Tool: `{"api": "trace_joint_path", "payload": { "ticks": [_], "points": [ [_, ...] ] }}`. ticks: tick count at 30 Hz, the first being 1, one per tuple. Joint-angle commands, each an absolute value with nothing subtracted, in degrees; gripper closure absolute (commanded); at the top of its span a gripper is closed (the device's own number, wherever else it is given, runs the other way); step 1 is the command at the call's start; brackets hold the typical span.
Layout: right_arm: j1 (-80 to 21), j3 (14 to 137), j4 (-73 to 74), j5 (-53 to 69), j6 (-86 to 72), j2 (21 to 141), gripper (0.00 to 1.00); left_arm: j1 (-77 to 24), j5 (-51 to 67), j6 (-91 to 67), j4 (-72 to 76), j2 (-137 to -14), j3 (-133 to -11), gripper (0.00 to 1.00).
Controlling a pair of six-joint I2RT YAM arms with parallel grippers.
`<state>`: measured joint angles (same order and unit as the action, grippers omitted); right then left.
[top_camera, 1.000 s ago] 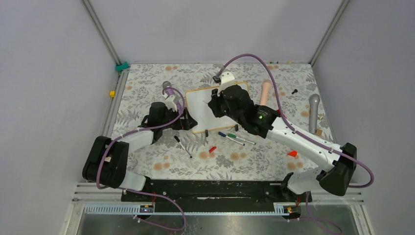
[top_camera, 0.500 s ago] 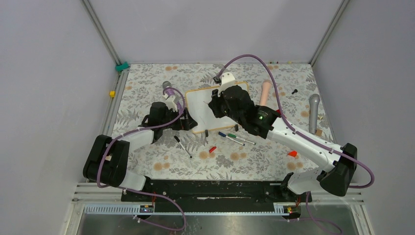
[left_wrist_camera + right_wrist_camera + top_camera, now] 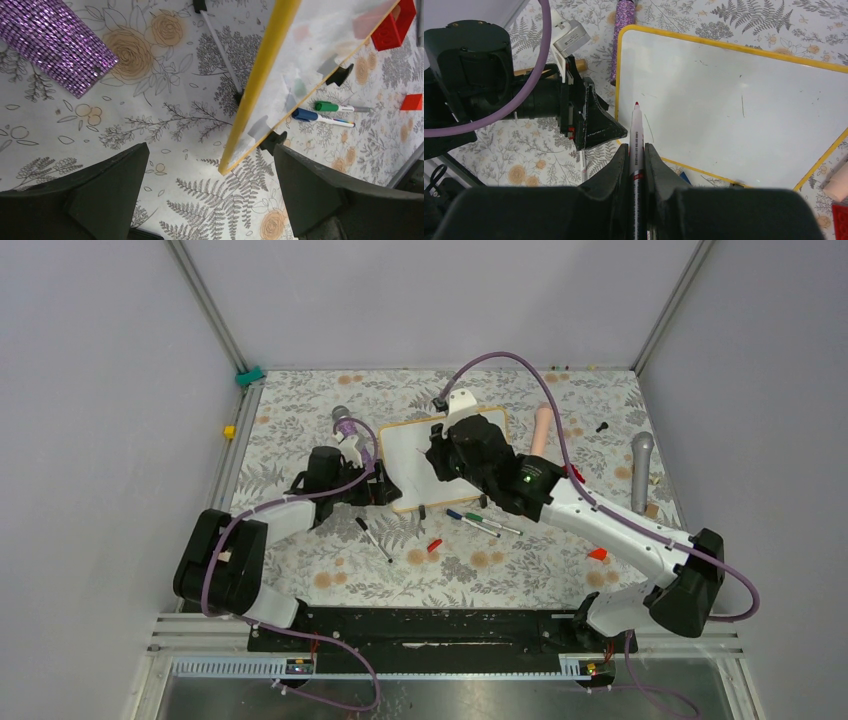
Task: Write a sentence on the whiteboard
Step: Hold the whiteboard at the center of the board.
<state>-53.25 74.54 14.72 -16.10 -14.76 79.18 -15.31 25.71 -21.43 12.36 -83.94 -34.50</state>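
Note:
The whiteboard (image 3: 410, 462) lies mid-table, white with a yellow frame, and fills much of the right wrist view (image 3: 734, 115). No sentence shows on its white surface, only faint thin marks. My right gripper (image 3: 636, 147) is shut on a red-tipped marker (image 3: 636, 130), whose tip hovers over the board's left part. From above, the right gripper (image 3: 447, 455) covers the board's right half. My left gripper (image 3: 210, 150) stands open, its fingers on either side of the board's near-left corner (image 3: 250, 115) without touching it. From above, the left gripper (image 3: 385, 487) sits at the board's left edge.
A purple glitter microphone (image 3: 342, 418) lies left of the board. Blue and green pens (image 3: 478, 524), a black pen (image 3: 373, 538) and a red cap (image 3: 433, 545) lie in front of it. A beige handle (image 3: 542, 428) and a grey microphone (image 3: 641, 470) lie to the right.
The right arm has stayed almost still over the board with the marker. The left arm has stayed where it was.

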Motion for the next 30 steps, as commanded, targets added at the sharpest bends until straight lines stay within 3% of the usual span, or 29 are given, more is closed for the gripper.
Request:
{"api": "trace_joint_path", "payload": {
  "ticks": [1,30],
  "points": [
    [-53.3,77.6,14.8,-18.7,-14.5,81.2,1.00,-14.9,22.2,-21.6,11.6,-85.2,-37.8,0.01],
    [-53.3,81.3,8.3,-20.4,-12.0,89.4,1.00,-14.8,24.4,-21.9,10.6,-88.1,-39.6,0.01]
  ]
}}
